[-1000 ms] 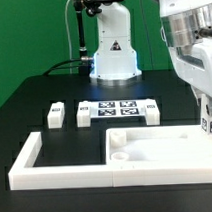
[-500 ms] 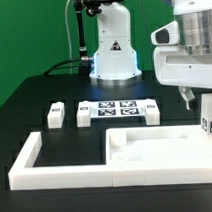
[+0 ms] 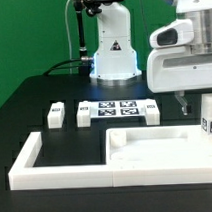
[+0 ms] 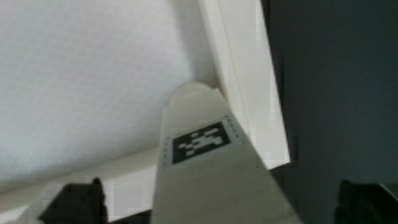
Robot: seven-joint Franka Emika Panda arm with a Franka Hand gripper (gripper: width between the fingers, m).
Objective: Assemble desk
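Legs (image 3: 55,115) number four, tabletop (image 3: 161,144) one, and the single pincer (image 4: 217,200) gapes wide, holding nothing.

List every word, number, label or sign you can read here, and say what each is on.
Words or numbers: none readable.
A triangle sign on the robot base: symbol too small to read.
Black-and-white square patterns, not text: on the marker board and the leg.
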